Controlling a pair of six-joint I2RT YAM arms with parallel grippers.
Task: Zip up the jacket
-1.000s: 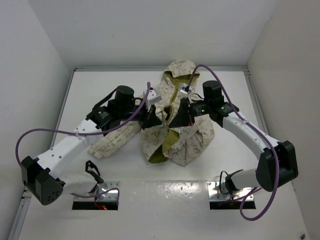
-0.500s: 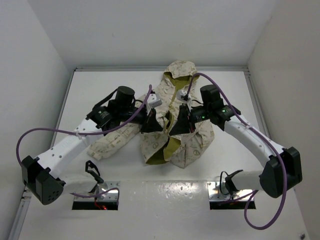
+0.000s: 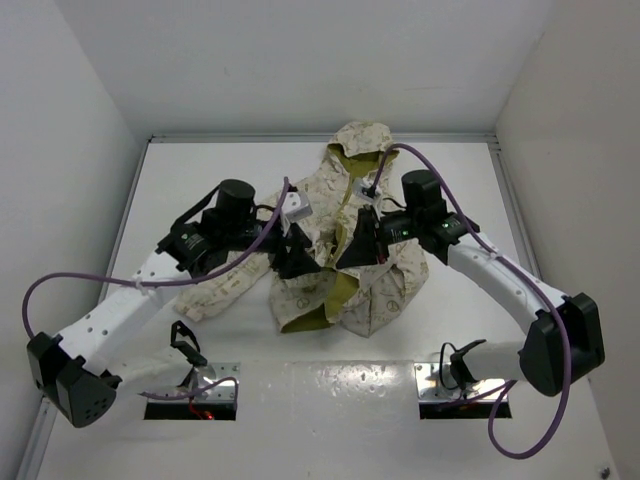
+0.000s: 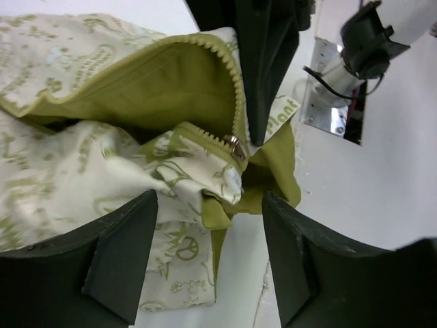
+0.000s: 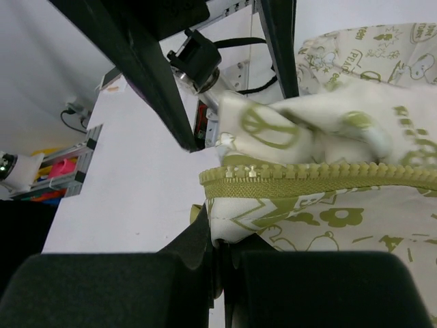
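Observation:
The cream jacket (image 3: 385,285) with olive doodle print lies crumpled mid-table, hood (image 3: 358,138) to the far side, front open and olive lining showing. My left gripper (image 3: 297,262) stands open beside the left front edge; its fingers (image 4: 119,260) straddle a loose fabric corner without touching it. The metal zipper slider (image 4: 235,146) sits on the left edge just beyond them. My right gripper (image 3: 352,250) is shut on the jacket's right front edge (image 5: 246,215), just below the olive zipper teeth (image 5: 314,174), holding it raised.
A sleeve (image 3: 215,288) trails left under the left arm. White walls close in the table on three sides. Metal mounting plates (image 3: 465,385) and purple cables (image 3: 60,275) sit near the arm bases at the near edge.
My left gripper has opened, let go of the left front edge and moved only slightly. The jacket's lower left flap has sagged. The right gripper keeps its grip.

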